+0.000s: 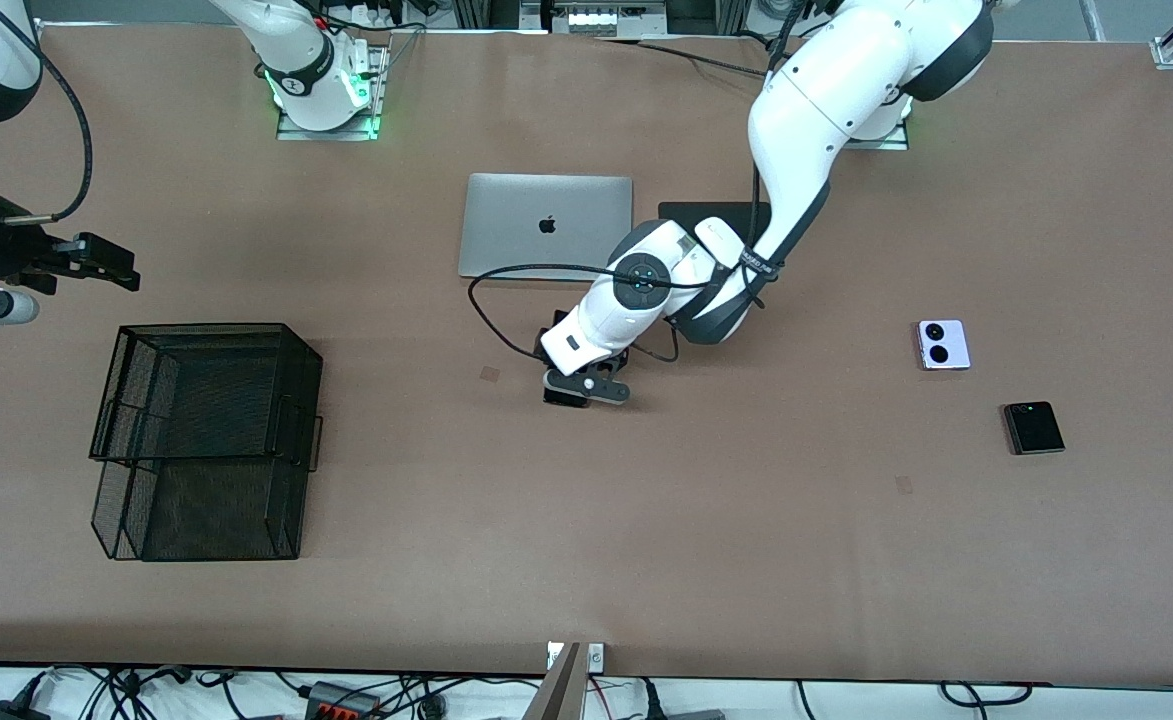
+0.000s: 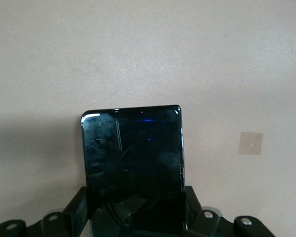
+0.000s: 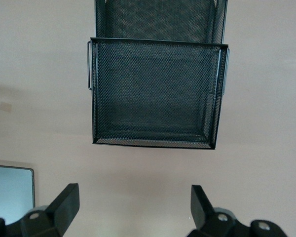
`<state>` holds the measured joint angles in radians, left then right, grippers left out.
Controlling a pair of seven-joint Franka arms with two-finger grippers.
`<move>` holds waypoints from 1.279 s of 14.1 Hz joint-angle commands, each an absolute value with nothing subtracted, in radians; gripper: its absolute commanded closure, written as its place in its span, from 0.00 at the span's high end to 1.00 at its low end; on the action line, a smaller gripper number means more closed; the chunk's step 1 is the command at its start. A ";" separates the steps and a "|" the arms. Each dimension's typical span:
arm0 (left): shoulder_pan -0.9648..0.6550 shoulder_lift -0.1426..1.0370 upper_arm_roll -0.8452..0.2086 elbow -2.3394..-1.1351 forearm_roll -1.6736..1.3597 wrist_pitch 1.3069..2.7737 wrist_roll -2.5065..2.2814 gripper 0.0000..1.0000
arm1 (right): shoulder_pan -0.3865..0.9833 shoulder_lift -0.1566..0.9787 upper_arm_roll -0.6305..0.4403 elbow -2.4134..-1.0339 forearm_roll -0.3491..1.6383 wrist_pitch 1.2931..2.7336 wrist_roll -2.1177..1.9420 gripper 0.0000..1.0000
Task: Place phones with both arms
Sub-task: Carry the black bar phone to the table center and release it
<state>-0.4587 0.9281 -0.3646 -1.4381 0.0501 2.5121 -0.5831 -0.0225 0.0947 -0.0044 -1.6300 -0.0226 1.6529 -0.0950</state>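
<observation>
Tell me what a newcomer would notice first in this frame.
The left gripper sits low at mid-table, nearer the front camera than the silver laptop, its fingers closed on a slim black phone. Toward the right arm's end, the right gripper waits open above a two-tier black mesh tray. Toward the left arm's end lie a lilac-white phone and, nearer the camera, a small black phone.

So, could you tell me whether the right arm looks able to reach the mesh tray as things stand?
Probably yes: the right gripper hangs open above bare table beside the black mesh tray, with nothing between them. The left gripper, mid-table, is shut on the long black phone.
</observation>
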 commanded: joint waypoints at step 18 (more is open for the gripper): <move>-0.057 0.664 -0.356 -1.407 0.278 1.754 -0.435 1.00 | 0.208 0.290 -0.003 -1.629 0.114 1.827 -0.118 1.00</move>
<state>-0.1044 0.7065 -0.3474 -1.3815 0.2307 1.8205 -0.5111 0.1492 0.2507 0.0016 -1.6414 0.1031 1.7765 -0.1186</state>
